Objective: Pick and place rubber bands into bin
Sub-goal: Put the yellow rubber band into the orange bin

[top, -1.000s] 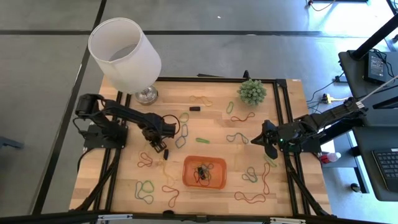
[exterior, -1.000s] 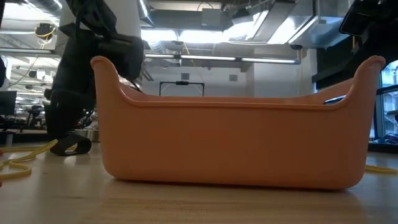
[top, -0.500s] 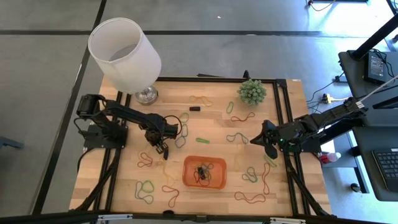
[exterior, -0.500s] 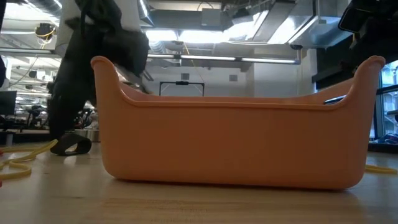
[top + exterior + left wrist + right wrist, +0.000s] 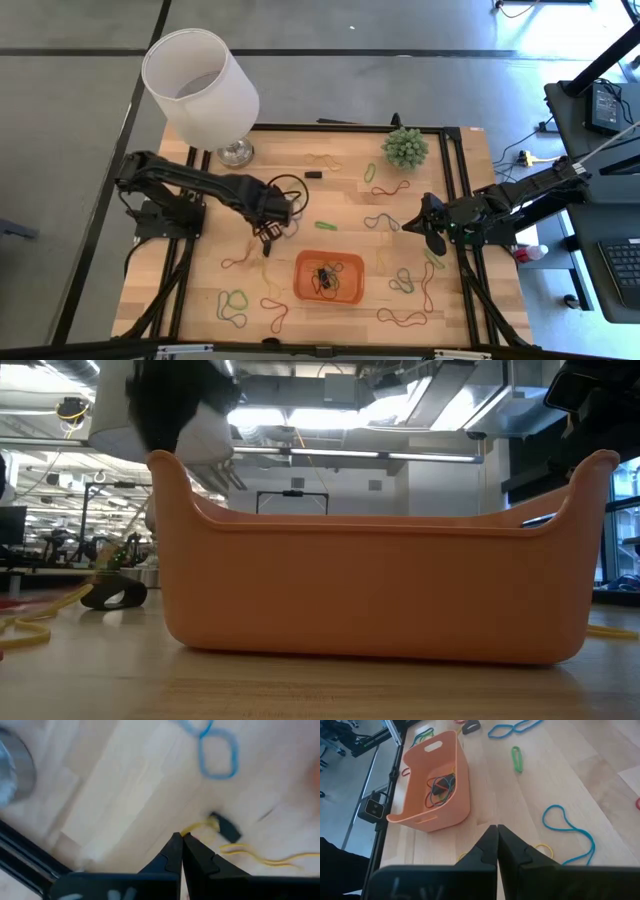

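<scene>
Item, as we log it: left gripper (image 5: 180, 836), jaws pressed together, pinching a yellow rubber band (image 5: 200, 826) at their tips above the table (image 5: 340, 185), just left of the orange bin (image 5: 330, 277); right gripper (image 5: 497, 828) pressed together, idle at right.

Table layout, seen from above

The bin (image 5: 329, 277) sat near the table's (image 5: 460, 300) front edge, some rubber bands (image 5: 326, 276) inside it and more scattered around it. The left gripper (image 5: 270, 232) was behind and left of the bin, the right gripper (image 5: 410, 224) to its right. A lamp (image 5: 202, 90) stood at the back left corner, a small plant (image 5: 404, 147) at the back right.
</scene>
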